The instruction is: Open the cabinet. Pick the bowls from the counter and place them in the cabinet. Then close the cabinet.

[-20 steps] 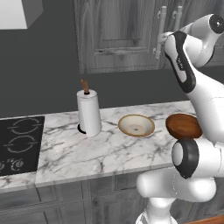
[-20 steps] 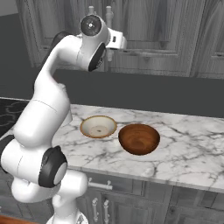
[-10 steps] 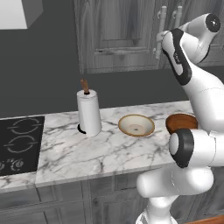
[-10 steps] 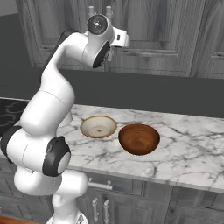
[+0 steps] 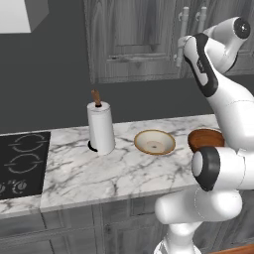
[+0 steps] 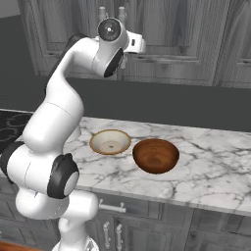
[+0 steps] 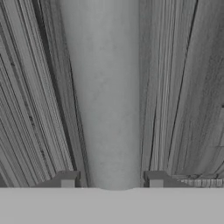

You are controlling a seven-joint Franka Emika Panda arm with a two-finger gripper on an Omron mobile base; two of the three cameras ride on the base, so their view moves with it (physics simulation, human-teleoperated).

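The gripper (image 7: pixel 111 179) is up high at the cabinet (image 5: pixel 134 39), and its two dark finger tips (image 7: pixel 68 179) sit one on each side of a silver bar handle (image 7: pixel 109 87). The tips look very close to the handle, but it is hard to tell if they are squeezing it. The handle is one of two long bars (image 5: pixel 183 34) that stand side by side where the two cabinet doors meet, and both doors are shut. The white arm (image 6: pixel 73 98) bends up from below to reach it. Down on the counter (image 5: pixel 119 173), the cream bowl (image 5: pixel 155 142) with the tan rim sits near the back edge. The red-brown bowl (image 6: pixel 156 155) sits just beside it, closer to the front edge, and the two do not seem to touch. A white paper towel roll (image 5: pixel 100 127) stands upright toward the cooktop side of the counter, well apart from the bowls. The black cooktop (image 5: pixel 20 163) lies at that end of the counter.
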